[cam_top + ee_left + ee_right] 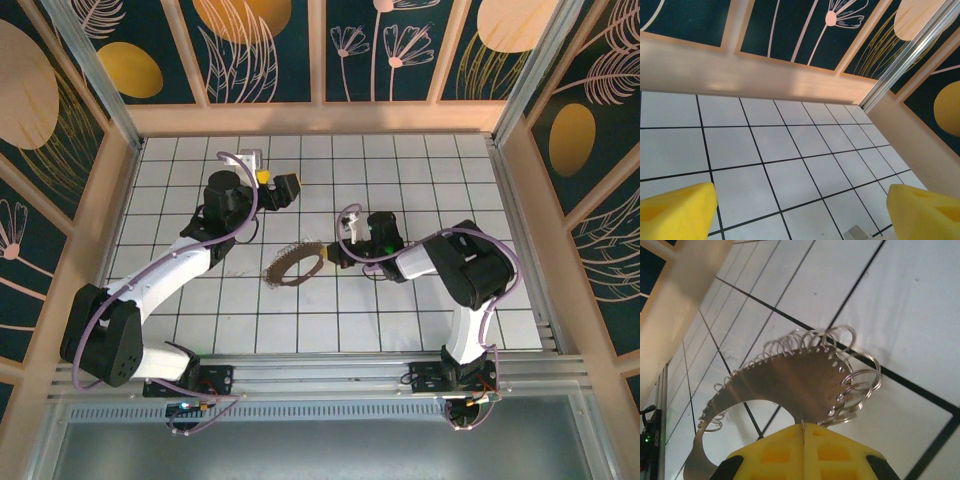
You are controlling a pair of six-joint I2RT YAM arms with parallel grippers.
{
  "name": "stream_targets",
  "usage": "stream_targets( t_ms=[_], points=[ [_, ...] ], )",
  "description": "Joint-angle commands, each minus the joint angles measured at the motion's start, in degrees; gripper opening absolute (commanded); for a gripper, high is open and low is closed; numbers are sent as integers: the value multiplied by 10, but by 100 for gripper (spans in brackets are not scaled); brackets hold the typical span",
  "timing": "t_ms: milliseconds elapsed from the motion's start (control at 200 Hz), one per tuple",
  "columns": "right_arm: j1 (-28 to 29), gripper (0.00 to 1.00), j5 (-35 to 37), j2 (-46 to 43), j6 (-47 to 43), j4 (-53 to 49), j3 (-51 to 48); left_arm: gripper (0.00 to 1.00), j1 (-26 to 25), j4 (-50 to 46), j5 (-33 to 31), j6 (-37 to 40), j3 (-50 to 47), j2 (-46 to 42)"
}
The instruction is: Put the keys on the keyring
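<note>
The keyring (295, 266) is held over the white tiled floor mid-table. It is a flat brownish metal loop with several small wire rings along its outer edge (790, 375). My right gripper (333, 255) is at its right rim. In the right wrist view its yellow pads (840, 450) are pressed together, and my right gripper (803, 427) pinches a thin wire ring of the keyring. My left gripper (277, 181) hovers farther back and left, apart from the keyring. It is open (802, 212), with bare tiles between its yellow fingertips (680, 210). The keys are out of view.
Wooden walls (320, 118) with dark floral panels enclose the tiled floor (420, 170) at the back and sides. A metal rail (330, 365) runs along the near edge by the arm bases. A small pale grey piece (857, 233) pokes in at the left wrist view's bottom edge.
</note>
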Motion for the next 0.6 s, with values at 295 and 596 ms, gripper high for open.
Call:
stream_targets(
  t_ms=[295, 596],
  points=[
    [3, 8, 19, 5, 13, 37, -43, 88, -5, 26, 17, -16, -8, 9],
    [2, 21, 28, -11, 15, 39, -62, 88, -4, 32, 21, -22, -8, 13]
  ],
)
